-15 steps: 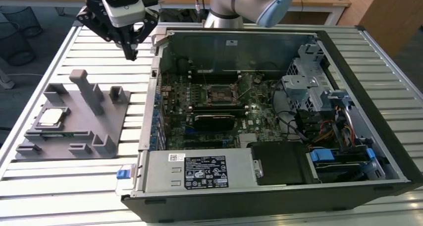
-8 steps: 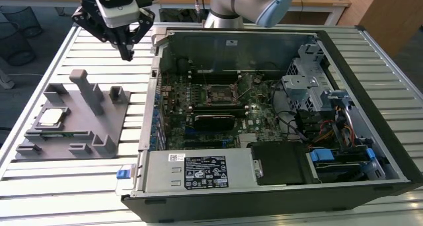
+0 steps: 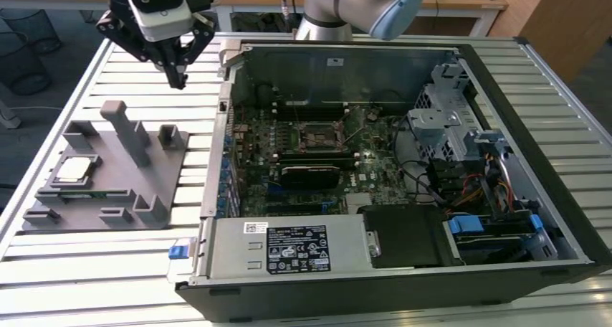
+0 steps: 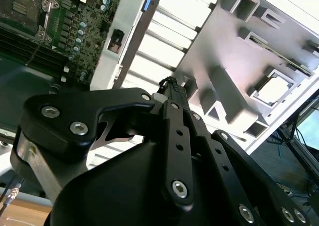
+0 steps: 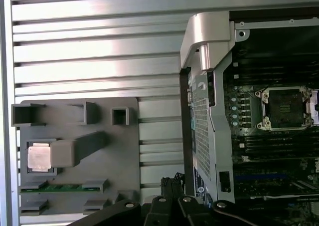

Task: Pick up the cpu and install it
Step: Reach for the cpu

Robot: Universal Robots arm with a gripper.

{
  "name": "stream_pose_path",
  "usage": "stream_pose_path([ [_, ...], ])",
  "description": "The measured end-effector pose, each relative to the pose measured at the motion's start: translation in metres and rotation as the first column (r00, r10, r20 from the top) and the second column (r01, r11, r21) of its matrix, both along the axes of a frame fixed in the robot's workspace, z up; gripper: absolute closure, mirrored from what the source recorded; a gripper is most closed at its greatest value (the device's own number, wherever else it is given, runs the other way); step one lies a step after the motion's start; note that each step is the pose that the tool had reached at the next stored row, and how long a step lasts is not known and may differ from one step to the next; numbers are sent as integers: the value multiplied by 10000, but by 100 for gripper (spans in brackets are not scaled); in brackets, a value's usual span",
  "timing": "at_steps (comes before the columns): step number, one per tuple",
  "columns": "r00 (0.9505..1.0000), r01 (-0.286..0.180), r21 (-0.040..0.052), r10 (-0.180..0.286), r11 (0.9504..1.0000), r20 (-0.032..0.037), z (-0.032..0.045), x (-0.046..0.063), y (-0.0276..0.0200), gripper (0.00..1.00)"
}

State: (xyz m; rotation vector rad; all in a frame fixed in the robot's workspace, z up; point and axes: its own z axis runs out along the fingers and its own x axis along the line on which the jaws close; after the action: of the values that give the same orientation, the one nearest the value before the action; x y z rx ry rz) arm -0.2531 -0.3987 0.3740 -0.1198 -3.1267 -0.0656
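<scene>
Gripper (image 3: 177, 79) hovering above slatted table (image 3: 96, 269), fingertips pressing together on nothing, cpu (image 3: 74, 171) lying in grey holder (image 3: 163, 187) recess, well apart from gripper, socket (image 3: 319, 135) sitting inside computer case (image 3: 383, 298).

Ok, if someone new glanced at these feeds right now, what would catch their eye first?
The open computer case sits at the exterior view's right, its motherboard bared and the empty socket near the board's middle. At that view's left the shiny cpu lies in a grey fixture on the slatted table. The gripper hangs shut and empty above the table, between fixture and case.
</scene>
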Motion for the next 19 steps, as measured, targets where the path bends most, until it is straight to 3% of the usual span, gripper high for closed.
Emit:
stream_pose_path([
  [19, 10000, 0, 0, 0, 10000, -28, -30, -182, 1, 89],
])
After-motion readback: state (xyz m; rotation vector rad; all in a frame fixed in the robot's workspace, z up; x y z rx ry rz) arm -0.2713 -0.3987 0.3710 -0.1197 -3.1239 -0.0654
